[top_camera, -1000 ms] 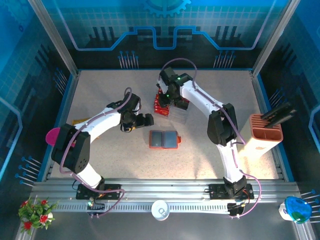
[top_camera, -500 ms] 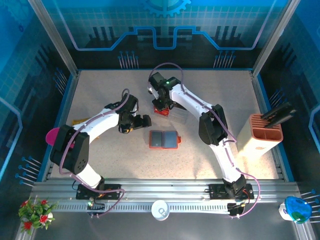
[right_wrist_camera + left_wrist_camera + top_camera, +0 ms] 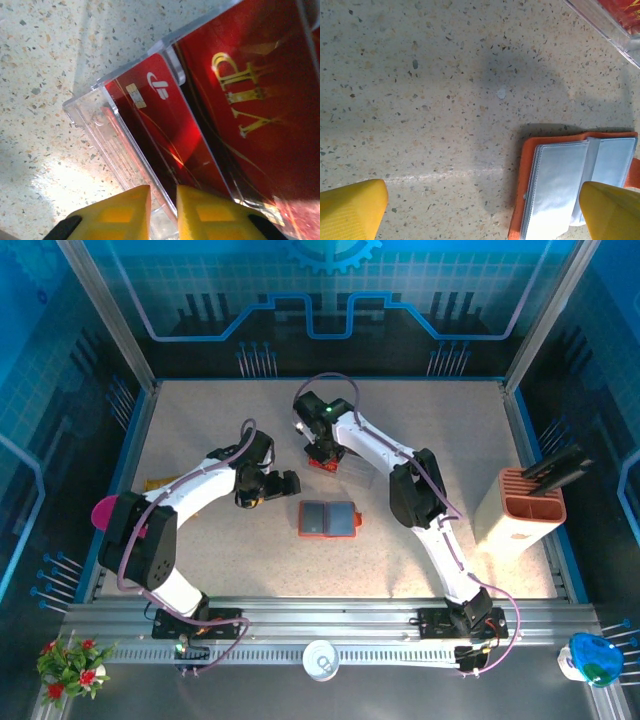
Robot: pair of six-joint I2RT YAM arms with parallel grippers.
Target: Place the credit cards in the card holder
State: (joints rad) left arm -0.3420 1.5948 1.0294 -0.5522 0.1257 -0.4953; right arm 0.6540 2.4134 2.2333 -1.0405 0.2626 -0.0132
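The speckled table (image 3: pixel 200 410) is giving both arms loads of bare room, and the peach slotted stand (image 3: pixel 530 508) is sitting well off to the right, out of the way. The clear tray (image 3: pixel 107 145) is lying out past mid-table with the credit cards (image 3: pixel 165 135) inside it. They're red ones, with the long axis running diagonally up and away from the right gripper (image 3: pixel 163 212) in its wrist view. That gripper is sitting right down on the tray, jaws pinched almost together. It's straddling the clear wall and the near card's long edge at once, so I honestly cannot tell if it's grabbing a card, the plastic, or nothing. The card holder (image 3: pixel 328 519) is lying open, grey pockets up, long side running left-right, near the tray on the side toward the bases. The left gripper (image 3: pixel 480 210) is hanging wide open and empty just at the card holder's left, nearer to it than the right one. I'm guessing the card needs lifting over that tray wall first, then a short trip back toward the card holder
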